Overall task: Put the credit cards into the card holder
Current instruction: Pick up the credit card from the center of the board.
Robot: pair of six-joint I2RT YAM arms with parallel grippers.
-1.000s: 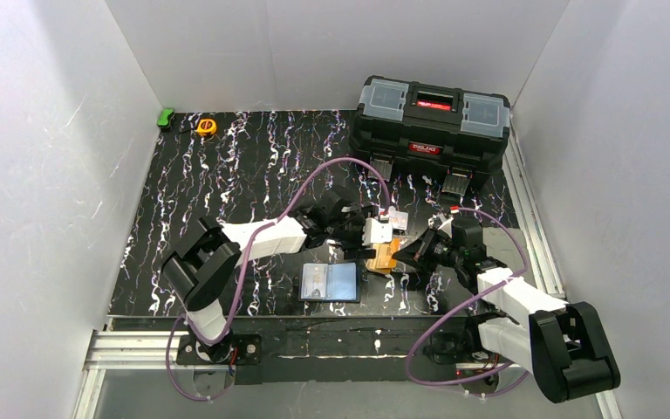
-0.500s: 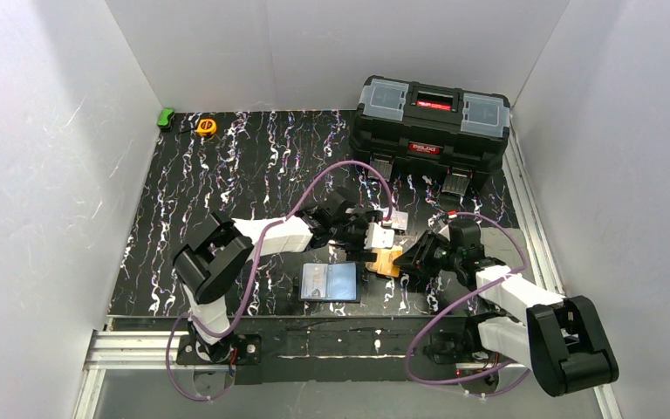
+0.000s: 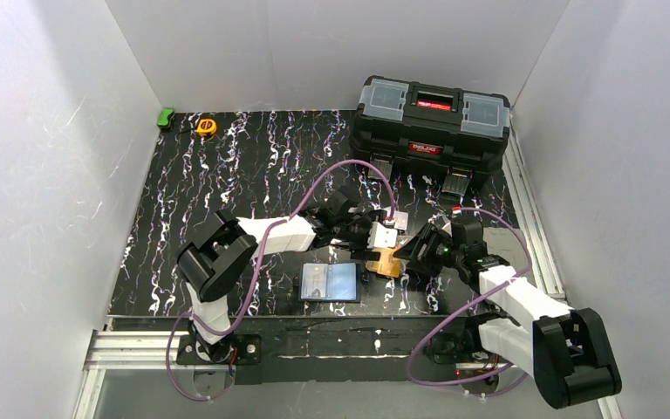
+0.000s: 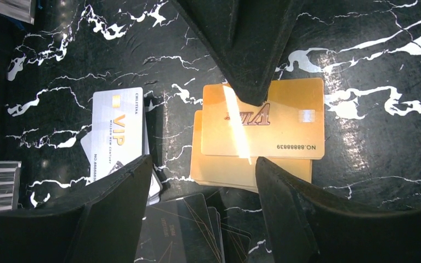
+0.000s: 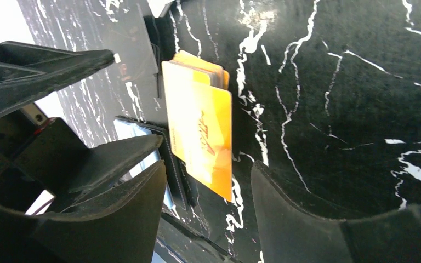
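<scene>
A stack of orange-yellow credit cards point(image 3: 390, 261) point(image 4: 257, 137) point(image 5: 203, 126) lies on the black marbled table. Its top card is skewed across the others. A silver VIP card point(image 4: 118, 137) and several dark cards point(image 4: 186, 230) lie next to the stack. The card holder point(image 3: 330, 282) lies open to the left of the stack, bluish sleeves up, and shows as a blue sliver point(image 5: 142, 153) in the right wrist view. My left gripper point(image 3: 373, 251) point(image 4: 204, 161) hovers open over the cards. My right gripper point(image 3: 408, 253) point(image 5: 208, 167) is open at the orange stack's right edge and holds nothing.
A large black toolbox point(image 3: 432, 122) stands at the back right. A yellow tape measure point(image 3: 207, 127) and a small green object point(image 3: 166, 117) sit at the back left corner. Another light card point(image 3: 396, 220) lies behind the two grippers. White walls enclose the table.
My right gripper went from shut to open beside the orange cards. The left arm's elbow has shifted a little to the right, its gripper still open over the cards.
</scene>
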